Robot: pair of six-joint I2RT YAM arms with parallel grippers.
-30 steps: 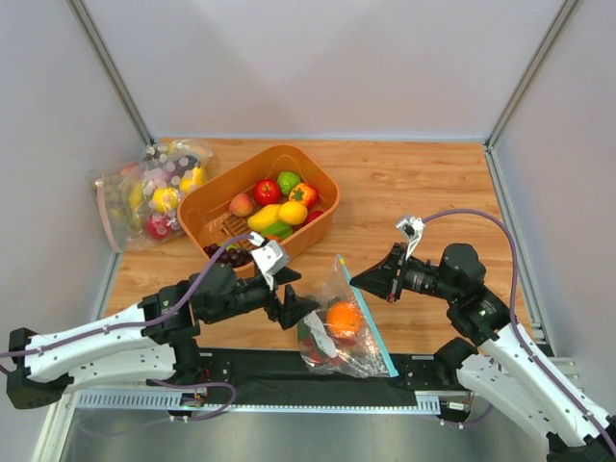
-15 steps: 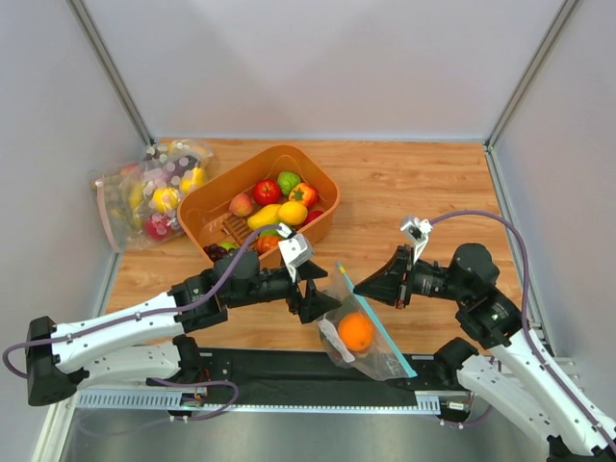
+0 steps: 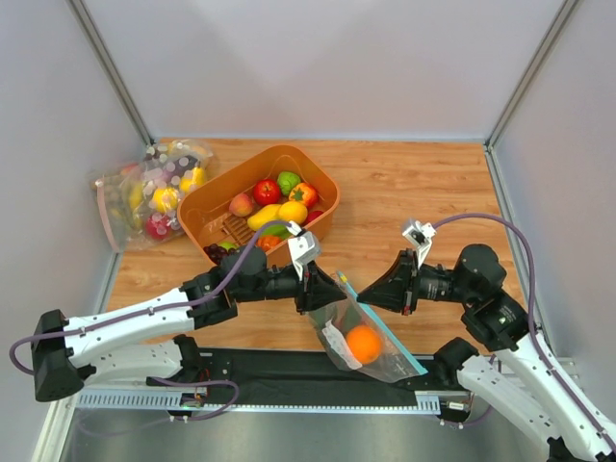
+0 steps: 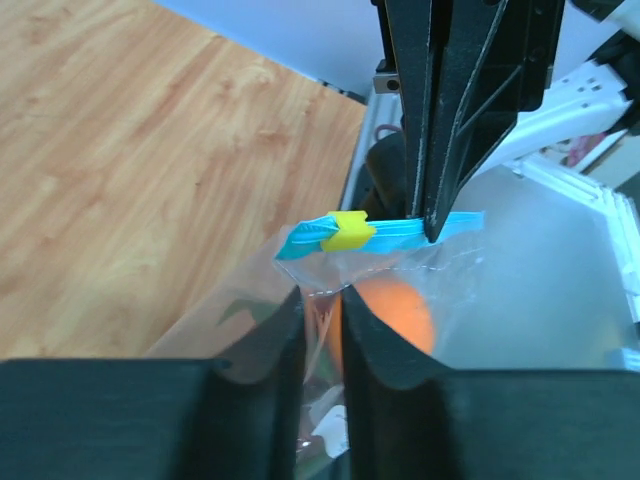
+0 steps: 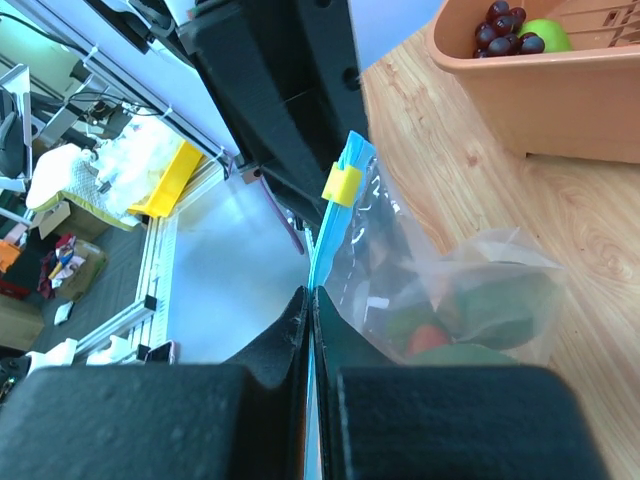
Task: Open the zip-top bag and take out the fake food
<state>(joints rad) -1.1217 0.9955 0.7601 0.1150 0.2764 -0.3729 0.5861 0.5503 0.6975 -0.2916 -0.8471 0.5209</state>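
Zip-top bag [image 3: 380, 358]: held up between the two pincers at the near edge of the worktop [image 3: 414, 183], front centre, hanging down over the dark strip by the arm bases. Cannot tell whether its bottom touches anything.

Zip strip [image 4: 395, 228]: teal, runs along the top edge of the bag. Yellow slider [image 4: 347, 230] sits on it, toward the end nearer the left arm.

Right pincer [image 3: 366, 295]: jaws fully together, clamped on the teal strip. Its own wrist view shows the strip running straight into the closed tips.

Left pincer [image 3: 332, 289]: jaws drawn in to a narrow slot, with the clear film of the bag wall between them, not yet pinched, just below the strip and slider.

The two pincers face each other, tips near, with the bag mouth between them.

Contents, all inside the bag:
- orange [image 3: 363, 344], round, low in the bag
- green avocado-like fruit [image 5: 500, 300], seen through the film
- red piece [image 5: 428, 340] beside it

Surroundings: orange basket [image 3: 207, 207] of produce behind the left arm, dark grapes [image 5: 505, 25] at its near corner. Further filled clear bags [image 3: 154, 188] lie at the far left of the worktop, well apart.
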